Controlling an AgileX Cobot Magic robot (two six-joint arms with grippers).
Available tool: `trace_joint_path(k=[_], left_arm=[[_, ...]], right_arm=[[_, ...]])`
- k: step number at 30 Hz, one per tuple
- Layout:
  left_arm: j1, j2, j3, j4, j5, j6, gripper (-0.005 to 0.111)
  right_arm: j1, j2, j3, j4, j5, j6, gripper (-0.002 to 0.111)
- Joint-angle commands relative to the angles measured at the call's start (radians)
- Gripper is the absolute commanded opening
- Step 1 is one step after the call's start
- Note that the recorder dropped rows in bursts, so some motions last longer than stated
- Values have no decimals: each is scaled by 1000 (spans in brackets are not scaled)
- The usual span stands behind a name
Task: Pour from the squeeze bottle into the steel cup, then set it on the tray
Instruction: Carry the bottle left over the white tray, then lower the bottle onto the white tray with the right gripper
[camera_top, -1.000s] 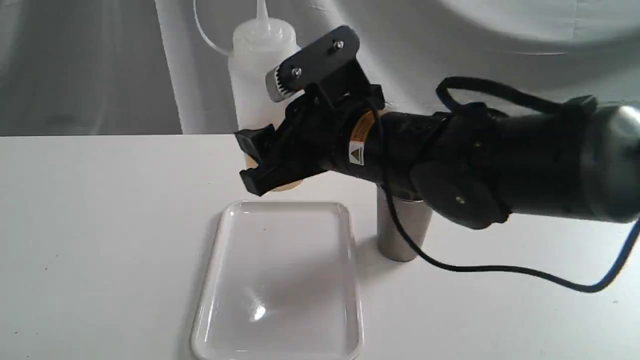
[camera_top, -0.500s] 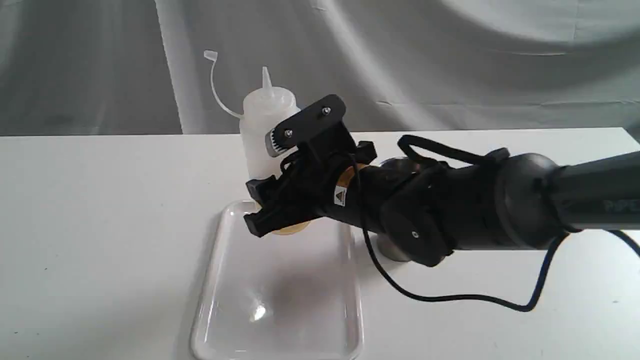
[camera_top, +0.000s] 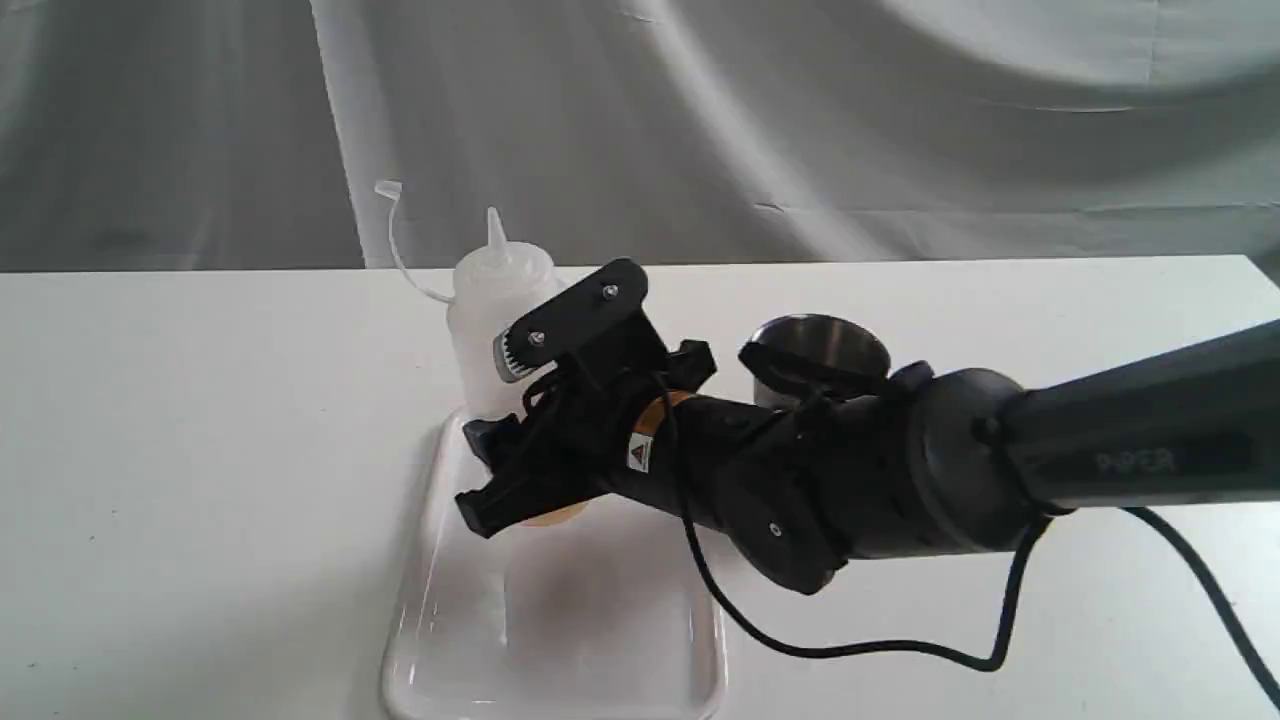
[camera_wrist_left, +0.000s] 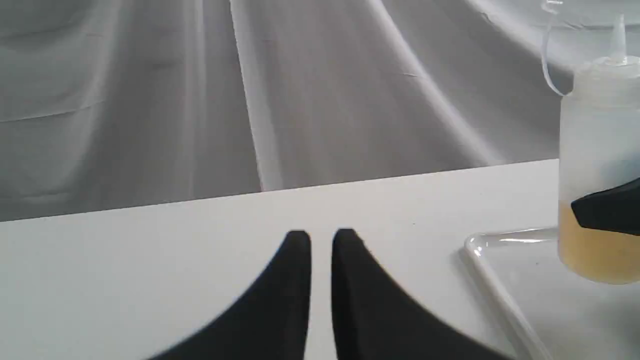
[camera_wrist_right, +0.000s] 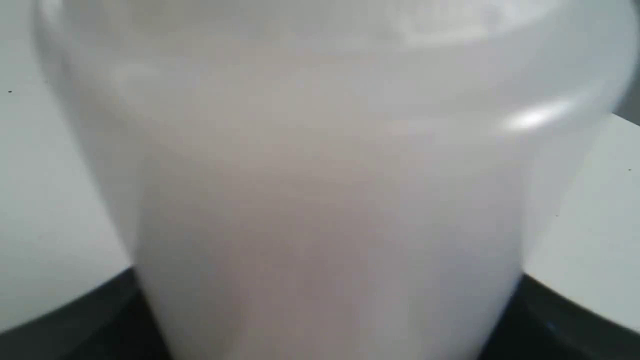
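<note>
Exterior view, centre left: your right gripper clasps the squeeze bottle, upright over the upper end of the tray. The left wrist view alone shows your left gripper, nearly closed, empty.

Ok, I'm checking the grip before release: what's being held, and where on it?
The right gripper holds the squeeze bottle by its lower body; the left gripper holds nothing.

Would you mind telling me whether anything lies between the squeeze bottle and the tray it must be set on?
Nothing visible does. The right gripper holds the squeeze bottle upright over the bare far end of the tray; the steel cup stands aside, off the tray.
</note>
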Motion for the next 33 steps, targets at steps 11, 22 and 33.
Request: trace_joint_path(k=[11, 22, 33], left_arm=[[-5, -5, 4, 1, -2, -1, 8], [-5, -5, 4, 1, -2, -4, 8], [-5, -5, 4, 1, -2, -2, 8]], right_arm=[[8, -10, 11, 12, -76, -17, 51], [13, -10, 95, 12, -166, -42, 51], [34, -10, 115, 45, -167, -44, 51]])
